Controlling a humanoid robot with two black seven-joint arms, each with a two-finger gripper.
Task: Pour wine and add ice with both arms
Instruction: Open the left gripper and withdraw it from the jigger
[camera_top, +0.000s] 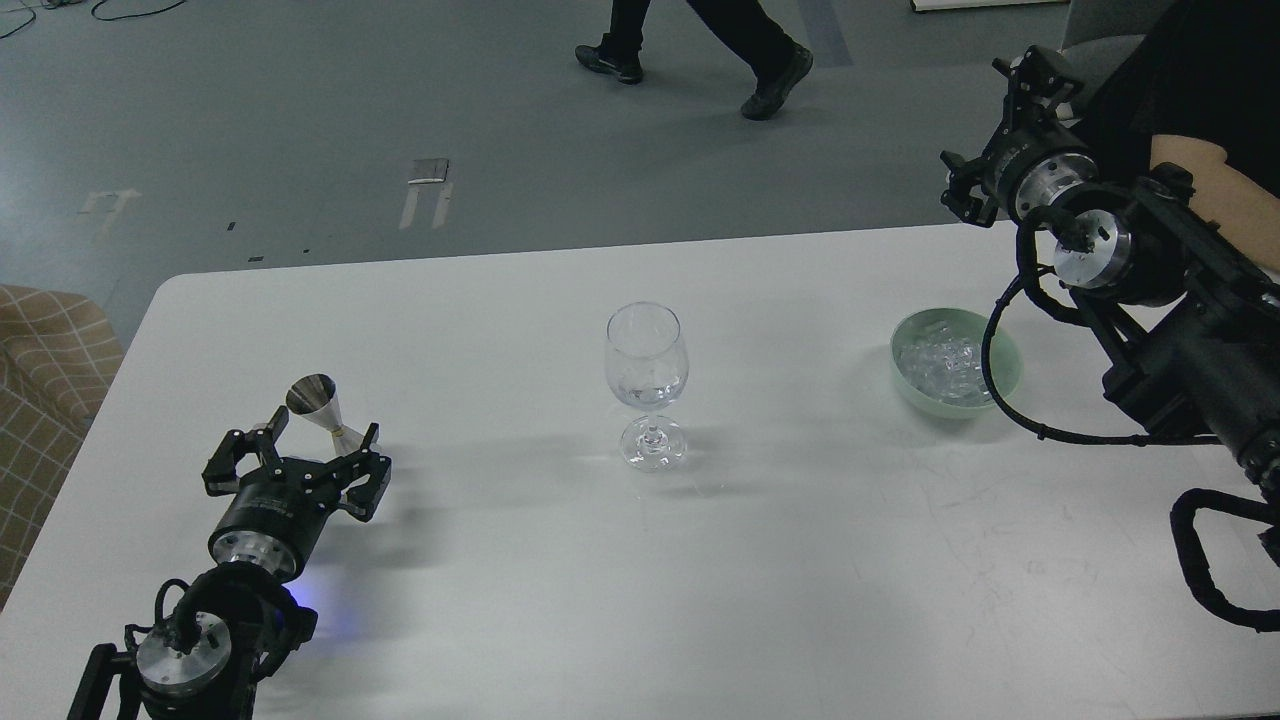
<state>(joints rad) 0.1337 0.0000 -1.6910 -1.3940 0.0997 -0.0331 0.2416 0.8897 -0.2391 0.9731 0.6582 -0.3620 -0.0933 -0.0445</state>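
Passer-by (700, 45) cut off (legs only), wine (647, 388) barely discernible

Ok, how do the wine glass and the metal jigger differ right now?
The wine glass is clear, tall and stemmed; the jigger is a shorter metal cone.
The glass stands mid-table, apart from both grippers; the jigger stands just beyond the open left gripper.
The glass shows a little clear liquid; whether the jigger holds any cannot be told.
Both stand upright on the table, ungripped.
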